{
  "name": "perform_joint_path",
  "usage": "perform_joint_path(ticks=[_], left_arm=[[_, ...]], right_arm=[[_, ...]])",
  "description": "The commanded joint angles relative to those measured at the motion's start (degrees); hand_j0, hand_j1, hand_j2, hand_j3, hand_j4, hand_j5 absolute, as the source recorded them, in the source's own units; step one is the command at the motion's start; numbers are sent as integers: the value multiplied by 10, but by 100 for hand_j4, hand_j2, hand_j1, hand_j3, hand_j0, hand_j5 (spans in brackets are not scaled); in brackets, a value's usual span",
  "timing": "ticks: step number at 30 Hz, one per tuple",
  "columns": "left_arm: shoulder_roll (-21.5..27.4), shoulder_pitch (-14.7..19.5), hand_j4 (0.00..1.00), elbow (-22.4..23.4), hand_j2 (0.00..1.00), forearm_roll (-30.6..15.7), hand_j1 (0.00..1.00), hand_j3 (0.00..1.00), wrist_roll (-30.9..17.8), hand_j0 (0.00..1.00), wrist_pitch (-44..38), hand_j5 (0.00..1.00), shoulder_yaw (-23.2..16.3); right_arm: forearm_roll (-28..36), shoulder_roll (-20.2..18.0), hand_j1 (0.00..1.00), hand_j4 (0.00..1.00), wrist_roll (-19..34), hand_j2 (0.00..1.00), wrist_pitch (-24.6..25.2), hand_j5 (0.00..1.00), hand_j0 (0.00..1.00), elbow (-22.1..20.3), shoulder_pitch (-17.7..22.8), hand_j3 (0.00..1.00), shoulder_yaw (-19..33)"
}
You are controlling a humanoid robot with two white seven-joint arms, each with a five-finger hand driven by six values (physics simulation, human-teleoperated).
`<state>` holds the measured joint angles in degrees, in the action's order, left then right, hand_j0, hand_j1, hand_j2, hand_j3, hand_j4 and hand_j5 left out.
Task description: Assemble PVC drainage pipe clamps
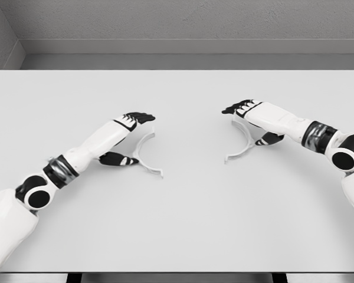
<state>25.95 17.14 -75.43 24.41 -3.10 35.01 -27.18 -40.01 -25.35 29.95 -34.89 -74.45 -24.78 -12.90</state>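
While both arms reach in over the pale tabletop (pixel 183 224), each hand sits at one curved white clamp half. The left hand (pixel 125 138) lies left of centre, its dark fingers (pixel 140 117) stretched above the upper end of the left clamp half (pixel 146 154) and its thumb (pixel 119 159) below, against the back of the arc. The fingers and thumb bracket the piece, but whether they truly press on it cannot be told from this view. That half arcs with its bulge toward the left arm; its lower flange points down and to the right, resting on the surface.

The right hand (pixel 253 121) mirrors this right of centre. Its fingers (pixel 236 108) extend over the top end of the right clamp half (pixel 242 144) and its thumb (pixel 271 138) sits just behind the curve; again the grip looks closed around the piece, though firm contact is not certain. This half bulges toward the right arm, with its lower flange pointing down-left.

The two halves are well apart, their open sides facing one another across a bare strip of tabletop between them.

The surface is a plain, light grey slab filling most of the view. Behind it a grey wall (pixel 183 20) rises, with a corner at the upper left. The near edge runs along the bottom, the far edge just above the hands, and wide bare surface lies in front of and between the hands.
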Motion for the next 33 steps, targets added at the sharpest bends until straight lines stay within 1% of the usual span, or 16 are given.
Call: perform_joint_path(ticks=[1,8,11,16,19,20,23,28,32,33], left_arm=[[-7,0,100,-3,100,3,100,100,0,100,0,100,0],[-14,-1,100,-4,100,5,100,100,0,100,0,100,1],[-15,-2,100,-13,100,5,100,100,0,100,0,100,0],[-17,-4,100,-14,100,3,100,100,0,100,0,100,1],[-11,-4,100,-17,100,-1,100,100,0,100,0,100,3],[-6,-4,100,-24,100,-1,100,100,0,100,0,100,4],[16,-11,100,-38,100,-3,100,100,0,100,0,100,7],[19,-8,100,-30,100,-3,100,100,0,100,0,100,13],[17,-7,100,-23,100,2,100,100,0,100,0,100,12],[17,-6,100,-22,100,3,100,100,0,100,0,100,12]], right_arm=[[3,2,100,100,-1,100,3,100,100,-1,0,100,0],[-4,4,100,100,-1,100,9,100,100,0,-6,100,-7],[-4,4,100,100,-2,100,11,100,100,1,-8,100,-14],[-5,14,100,100,-2,100,16,100,100,0,-11,100,-19],[-5,16,100,100,-2,100,17,100,100,0,-16,100,-27],[-5,20,100,100,-2,100,17,100,100,0,-16,100,-28],[-6,22,100,100,-1,100,17,100,100,0,-20,100,-28],[-14,28,100,100,-1,100,25,100,100,2,-26,100,-28],[-17,28,100,100,-2,100,32,100,100,3,-36,100,-43],[-17,28,100,100,-2,100,33,100,100,10,-39,100,-48]])
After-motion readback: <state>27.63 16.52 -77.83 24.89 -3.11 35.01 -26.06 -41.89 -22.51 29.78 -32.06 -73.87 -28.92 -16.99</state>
